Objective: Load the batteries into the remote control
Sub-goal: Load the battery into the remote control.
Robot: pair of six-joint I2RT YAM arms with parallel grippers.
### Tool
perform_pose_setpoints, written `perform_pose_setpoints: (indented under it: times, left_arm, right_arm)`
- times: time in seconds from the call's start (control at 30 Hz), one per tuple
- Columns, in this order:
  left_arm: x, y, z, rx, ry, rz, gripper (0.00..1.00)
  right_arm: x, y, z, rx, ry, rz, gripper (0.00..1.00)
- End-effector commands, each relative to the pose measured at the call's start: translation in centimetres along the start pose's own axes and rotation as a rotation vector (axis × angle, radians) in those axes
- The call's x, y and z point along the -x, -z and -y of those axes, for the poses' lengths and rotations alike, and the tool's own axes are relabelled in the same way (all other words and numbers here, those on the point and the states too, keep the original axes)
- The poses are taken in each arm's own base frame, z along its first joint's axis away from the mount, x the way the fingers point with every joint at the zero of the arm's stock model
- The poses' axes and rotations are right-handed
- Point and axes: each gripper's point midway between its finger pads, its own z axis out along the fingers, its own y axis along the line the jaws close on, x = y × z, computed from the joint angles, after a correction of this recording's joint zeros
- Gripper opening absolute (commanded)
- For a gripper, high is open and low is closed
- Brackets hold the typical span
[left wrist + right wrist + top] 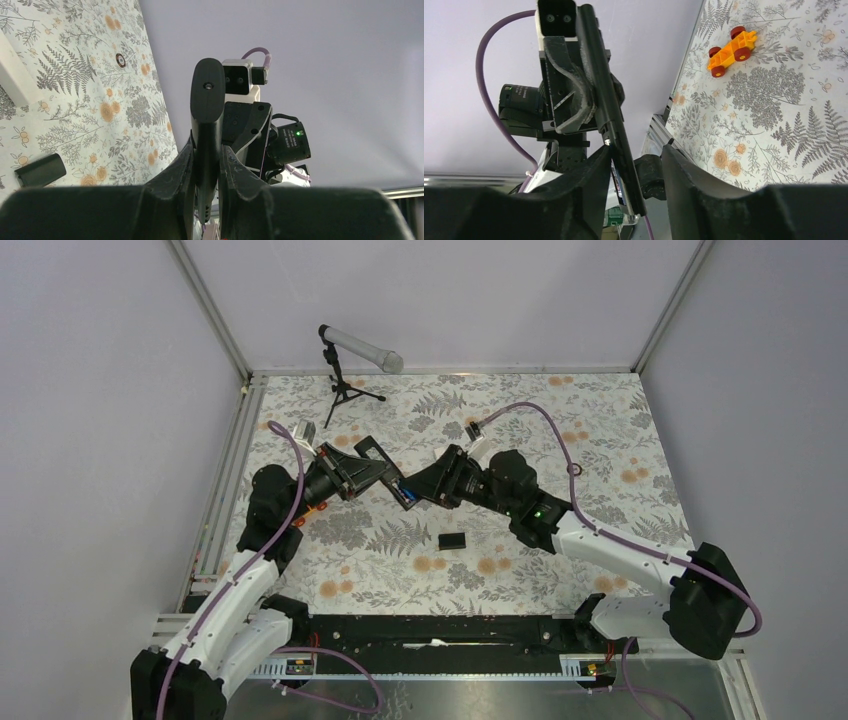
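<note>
Left end effector [206, 167] clenched on the slim black plastic remote control [207, 100] aloft over the floral worktop [560, 430], right end effector [634, 157] spread around its tip, so a sideways nudge could twist it loose!

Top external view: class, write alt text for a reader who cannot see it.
Over a fern-patterned table, the left gripper holds a slim black remote control, the right gripper close beside it. A small black rectangular piece lies nearby; a grey microphone stands behind.
</note>
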Motion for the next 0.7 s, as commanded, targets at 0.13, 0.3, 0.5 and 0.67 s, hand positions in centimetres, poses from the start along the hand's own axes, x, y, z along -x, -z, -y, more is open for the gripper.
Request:
perform_pose_setpoints:
  times: [0.13,0.3,0.5,0.67]
  left_arm:
    - [0.3,0.4,4.7,-0.151,-0.053,0.0,0.0]
    - [0.6,0.4,4.0,-0.122,-0.062,0.011,0.0]
    - [1.4,0.8,0.9,0.008,-0.108,0.049,0.0]
    - [2.9,2.1,-2.3,0.148,-0.171,0.104,0.0]
  right_arm:
    - [-0.5,-0.9,1.6,-0.057,-0.002,-0.058,0.29]
    - [0.1,-0.7,0.6,-0.022,0.016,-0.033,0.5]
    - [2.7,1.1,-1.6,0.03,0.146,0.061,0.78]
    - [4.0,3.7,0.0,-0.06,0.463,0.047,0.88]
